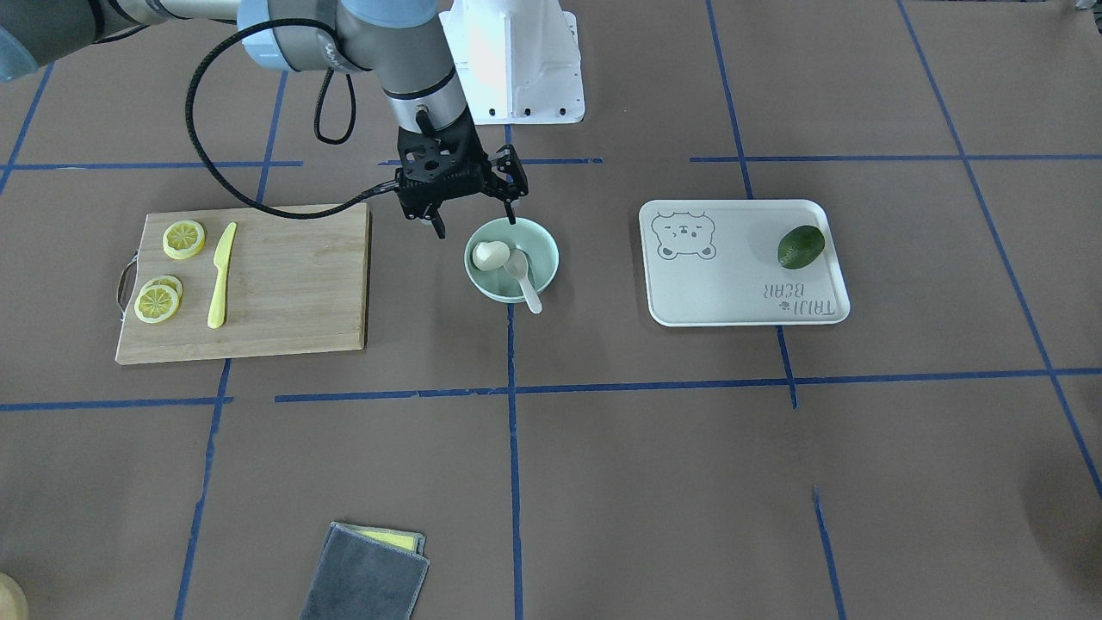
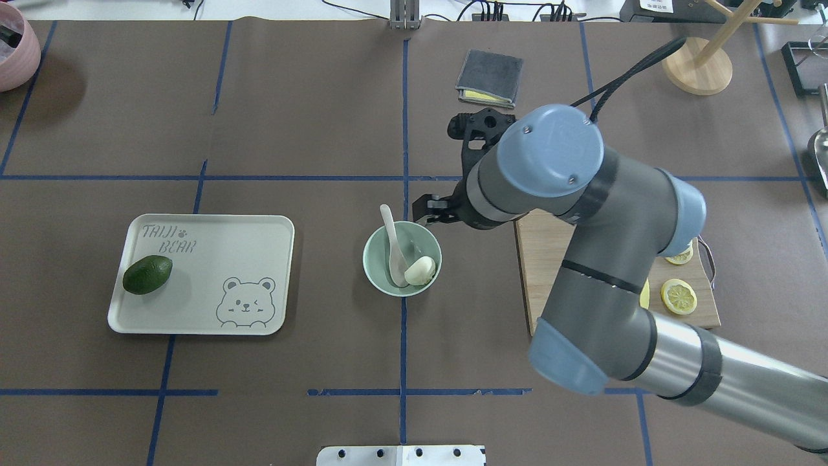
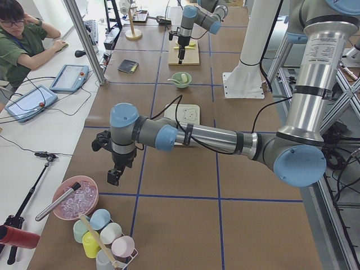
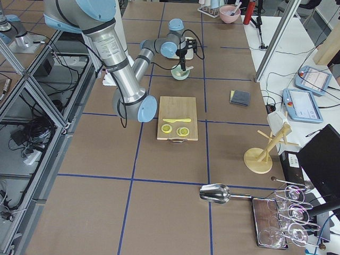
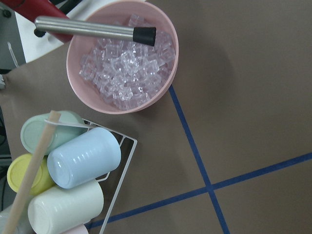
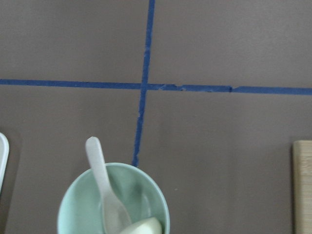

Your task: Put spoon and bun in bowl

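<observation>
Bun [image 1: 490, 255] and spoon [image 1: 523, 275] both in bowl [image 1: 541, 239], handle over its rim | right gripper [image 1: 476, 222] spread, empty, above bowl's edge | left gripper [image 3: 114, 174] far from bowl, open and empty | you can likely call placing done.

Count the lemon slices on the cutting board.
3. One lemon slice lies alone at the board's robot-side corner; two more overlap beside the knife. None seems hidden.

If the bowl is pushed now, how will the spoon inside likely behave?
The spoon leans on the bowl rim, handle sticking out, so it would probably slide or swing. It looks like light plastic, likely shifting easily. The bun beside its scoop may block it.
</observation>
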`<state>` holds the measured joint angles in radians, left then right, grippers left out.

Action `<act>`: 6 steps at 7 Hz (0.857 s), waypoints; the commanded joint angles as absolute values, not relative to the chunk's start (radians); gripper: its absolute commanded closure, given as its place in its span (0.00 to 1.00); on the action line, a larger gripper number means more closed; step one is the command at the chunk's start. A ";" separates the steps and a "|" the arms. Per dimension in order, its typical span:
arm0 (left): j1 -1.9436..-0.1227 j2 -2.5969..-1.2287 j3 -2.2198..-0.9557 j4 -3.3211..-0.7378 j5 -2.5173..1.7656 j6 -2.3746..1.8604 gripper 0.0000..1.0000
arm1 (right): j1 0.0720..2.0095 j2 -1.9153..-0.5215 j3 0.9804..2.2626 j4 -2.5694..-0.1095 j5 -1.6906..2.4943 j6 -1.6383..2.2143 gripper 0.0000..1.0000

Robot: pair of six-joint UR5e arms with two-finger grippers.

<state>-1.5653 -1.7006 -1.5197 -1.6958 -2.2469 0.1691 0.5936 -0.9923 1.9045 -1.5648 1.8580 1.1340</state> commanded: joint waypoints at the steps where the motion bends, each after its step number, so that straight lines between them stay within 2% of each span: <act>1: -1.571 -1.639 -1.517 -1.695 -2.345 0.111 0.00 | 0.763 -1.113 1.951 -1.586 2.006 0.949 0.00; 4: -1.569 -1.562 -1.653 -1.666 -2.339 -0.017 0.00 | 0.979 -1.247 1.939 -1.626 2.112 0.612 0.00; 6: -1.569 -1.562 -1.667 -1.615 -2.316 -0.015 0.00 | 1.125 -1.307 1.934 -1.730 2.179 0.381 0.00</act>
<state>-1.5694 -1.5657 -1.6570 -1.6375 -2.3276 -0.0126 1.0312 -1.2620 1.9373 -1.6795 2.1381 0.5203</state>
